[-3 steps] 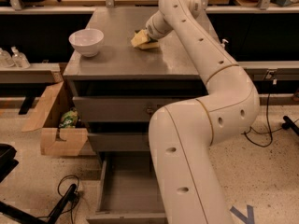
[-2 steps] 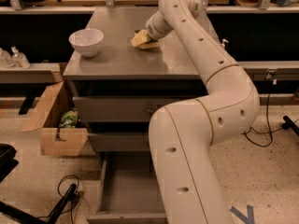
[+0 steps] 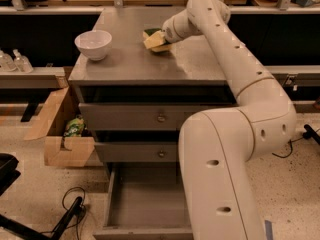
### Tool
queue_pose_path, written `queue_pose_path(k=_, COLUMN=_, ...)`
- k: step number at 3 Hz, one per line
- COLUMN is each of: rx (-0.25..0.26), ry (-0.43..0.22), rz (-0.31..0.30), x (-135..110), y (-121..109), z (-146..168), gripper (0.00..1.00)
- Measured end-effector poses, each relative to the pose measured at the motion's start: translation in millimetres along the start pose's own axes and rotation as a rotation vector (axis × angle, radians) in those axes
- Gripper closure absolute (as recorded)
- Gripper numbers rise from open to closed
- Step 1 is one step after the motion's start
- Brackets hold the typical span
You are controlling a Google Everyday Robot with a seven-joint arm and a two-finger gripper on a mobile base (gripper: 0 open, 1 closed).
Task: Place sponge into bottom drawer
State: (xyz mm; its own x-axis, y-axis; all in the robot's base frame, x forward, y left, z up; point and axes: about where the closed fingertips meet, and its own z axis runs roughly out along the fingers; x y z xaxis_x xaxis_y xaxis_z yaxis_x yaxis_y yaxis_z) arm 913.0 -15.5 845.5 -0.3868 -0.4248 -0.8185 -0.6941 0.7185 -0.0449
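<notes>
My one gripper [image 3: 161, 36] is at the upper middle of the frame, over the back of the grey cabinet top [image 3: 130, 61], with my arm reaching to it from the lower right. It is right against the one sponge [image 3: 153, 41], which is tilted, its yellow foam facing the camera and its dark green top behind. My wrist hides the contact, so I cannot tell whether I have the sponge clamped or am only touching it. One white bowl [image 3: 93, 44] stands upright on the same top, to the left and well apart from the sponge. Below I count three drawers. The top drawer [image 3: 125, 116] and the middle drawer [image 3: 130, 153] are pushed in, each with one round knob. The bottom drawer [image 3: 145, 199] is pulled out at the lower middle, showing its plain grey inside. One cardboard box [image 3: 62, 151] sits on the floor at the left, and two clear bottles [image 3: 12, 61] stand at the left edge.
</notes>
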Motion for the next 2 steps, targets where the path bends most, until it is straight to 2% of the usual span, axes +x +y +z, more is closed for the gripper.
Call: queue_pose_path(k=2, rx=-0.004, ry=0.007, rz=0.004, x=4.4, y=1.2, z=4.8, gripper=0.14)
